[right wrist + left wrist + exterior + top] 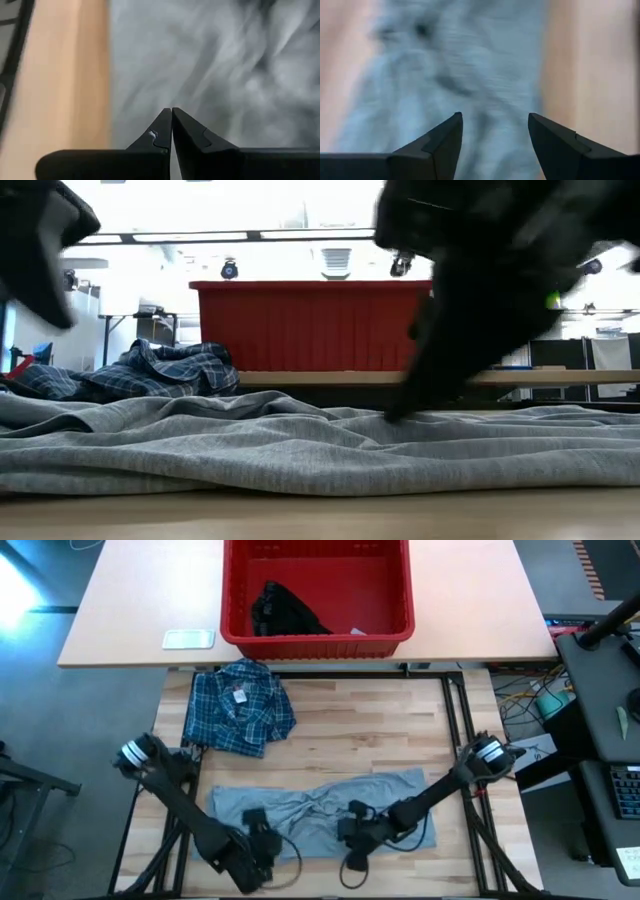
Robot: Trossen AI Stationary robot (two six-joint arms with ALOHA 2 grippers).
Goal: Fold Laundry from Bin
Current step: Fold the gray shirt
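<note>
A light grey T-shirt lies rumpled and spread across the near part of the wooden table. My left gripper hovers open over its left part, with nothing between the fingers. My right gripper is shut over the shirt's middle. A blue-and-white plaid shirt lies bunched at the far left. The red bin stands beyond the table's far edge, with a black garment lying inside it. My right gripper slants down toward the grey T-shirt with shut fingers. In the low view its dark tip reaches down to the cloth's folds. I cannot tell whether it touches the shirt; no cloth shows between the fingers.
A small white flat object lies on the far table, left of the bin. Bare wood stretches between the plaid shirt and the table's right edge. Dark cables loop over the shirt's near hem.
</note>
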